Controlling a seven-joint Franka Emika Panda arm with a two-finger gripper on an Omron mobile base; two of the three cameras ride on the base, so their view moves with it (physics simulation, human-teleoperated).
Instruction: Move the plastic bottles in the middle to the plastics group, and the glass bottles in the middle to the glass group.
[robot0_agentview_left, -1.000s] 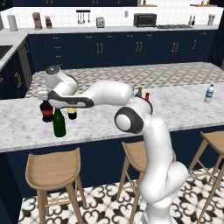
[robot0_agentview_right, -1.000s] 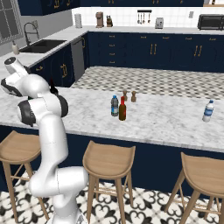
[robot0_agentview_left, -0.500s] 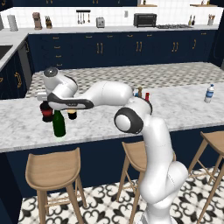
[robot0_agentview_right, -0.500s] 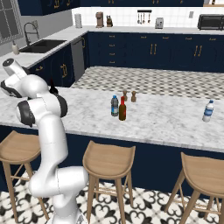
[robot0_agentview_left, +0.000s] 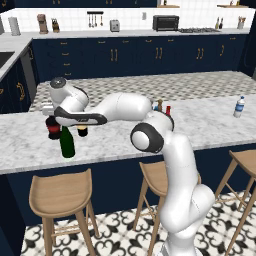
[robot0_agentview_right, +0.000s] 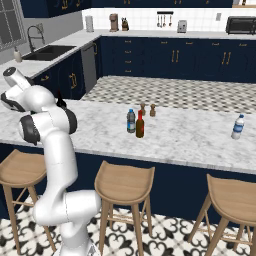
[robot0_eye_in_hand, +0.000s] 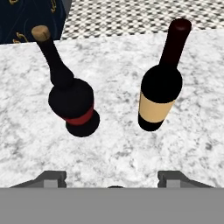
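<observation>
- The counter (robot0_eye_in_hand: 113, 144) was grey-veined white marble, smooth and flat.
- Two dark glass wine bottles stood upright on it: a squat round one (robot0_eye_in_hand: 74, 105) with a red band, and a slimmer one (robot0_eye_in_hand: 159, 94) with a yellow-orange label.
- The plain green bottle (robot0_agentview_left: 66, 142) stood right by them at the counter's left end, under the hand.
- The gripper (robot0_eye_in_hand: 113, 177) was spread wide with the green bottle between the tips; both wine bottles sat just beyond it, apart from the fingers.
- Mid-counter, the amber bottle (robot0_agentview_right: 140, 125) stood close to the bluish plastic one (robot0_agentview_right: 131, 121).
- The clear water bottle (robot0_agentview_right: 238, 127) stood well apart, far right.
</observation>
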